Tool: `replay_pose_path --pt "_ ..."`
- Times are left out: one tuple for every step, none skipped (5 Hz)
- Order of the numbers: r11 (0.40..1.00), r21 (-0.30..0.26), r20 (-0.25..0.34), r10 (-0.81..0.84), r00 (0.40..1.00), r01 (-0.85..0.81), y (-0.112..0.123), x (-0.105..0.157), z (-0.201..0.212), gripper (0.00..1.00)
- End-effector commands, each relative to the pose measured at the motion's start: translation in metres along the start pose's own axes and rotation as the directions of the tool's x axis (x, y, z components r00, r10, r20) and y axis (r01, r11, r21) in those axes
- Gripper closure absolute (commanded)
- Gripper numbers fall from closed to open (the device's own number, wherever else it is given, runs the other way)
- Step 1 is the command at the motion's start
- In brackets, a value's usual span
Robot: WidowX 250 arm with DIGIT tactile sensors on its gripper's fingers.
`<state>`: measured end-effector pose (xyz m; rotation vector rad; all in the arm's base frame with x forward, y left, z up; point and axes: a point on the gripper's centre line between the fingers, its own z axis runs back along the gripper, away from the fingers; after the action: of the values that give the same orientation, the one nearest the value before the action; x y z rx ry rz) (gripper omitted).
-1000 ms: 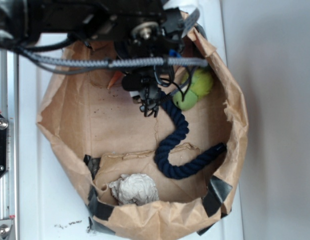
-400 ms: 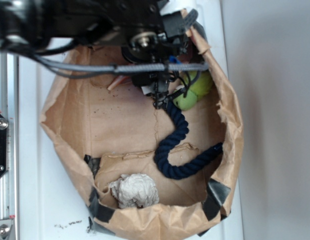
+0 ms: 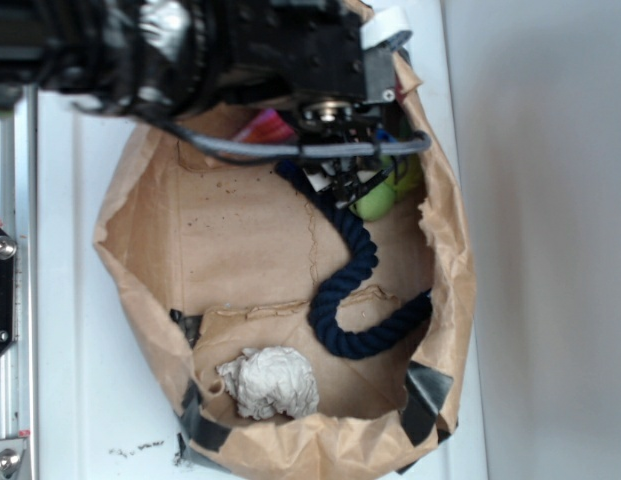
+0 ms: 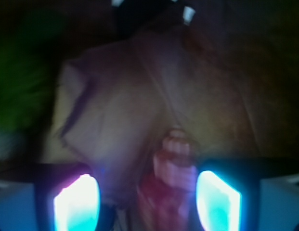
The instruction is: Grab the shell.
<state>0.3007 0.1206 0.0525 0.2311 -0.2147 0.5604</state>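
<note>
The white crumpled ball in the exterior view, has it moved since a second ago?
No. The white crumpled ball lies in the same spot at the bottom of the paper bag, just below the taped cardboard flap and left of the dark blue rope.

We see our arm reaching in from the far left, wrist bent downward. Our gripper has its two glowing fingers spread apart, left and right.
</note>
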Motion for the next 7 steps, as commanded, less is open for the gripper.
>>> replay_pose_path --pt "0.997 0.002 0.044 0.071 0.996 -0.072 -0.003 0.015 0.02 0.0" --pt "0.998 0.011 0.053 0.058 0.997 -0.058 -0.006 0.012 0.018 0.0" --pt "1.0 0.024 0.072 0.016 0.997 -0.018 -0.011 0.001 0.011 0.0" --pt "1.0 0.03 0.078 0.005 0.997 -0.008 -0.013 -0.004 0.008 0.72" --pt "1.0 0.021 0.083 -0.006 0.996 0.004 -0.014 -0.005 0.009 1.0" --pt "1.0 0.019 0.084 -0.011 0.996 0.01 -0.016 -0.004 0.009 1.0" --pt "1.0 0.014 0.081 -0.021 0.996 0.02 -0.017 -0.004 0.009 1.0"
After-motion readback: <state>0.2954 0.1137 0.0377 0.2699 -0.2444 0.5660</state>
